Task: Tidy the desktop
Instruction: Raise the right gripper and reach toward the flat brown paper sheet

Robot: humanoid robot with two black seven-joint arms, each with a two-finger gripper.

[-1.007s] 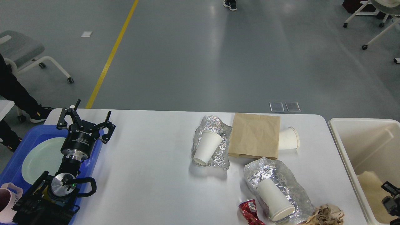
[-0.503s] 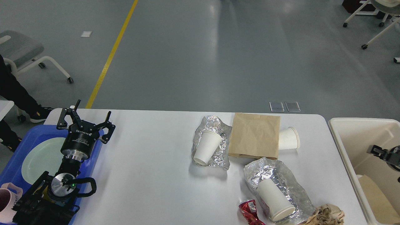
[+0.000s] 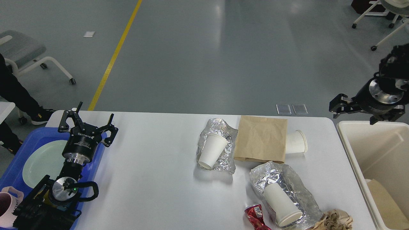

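Desktop (image 3: 153,179) was the big white top that filled the middle of the view, and it was messy on its right half. A paper cup (image 3: 211,150) lay on its side on foil (image 3: 220,127), maybe tipped over after a snack. Just beside it, a brown bag (image 3: 261,139) lay flat. A cream bin (image 3: 380,153) stood at the desktop's right edge, likely there to take the trash. A blue tray (image 3: 16,156) held a plate (image 3: 41,161) at the left edge, likely for dishes to keep. The left gripper (image 3: 85,124) hung over the tray's far corner with its fingers spread apart and nothing in them. The right gripper (image 3: 361,110) was up high above the bin, and I could not tell if it was apart or together.
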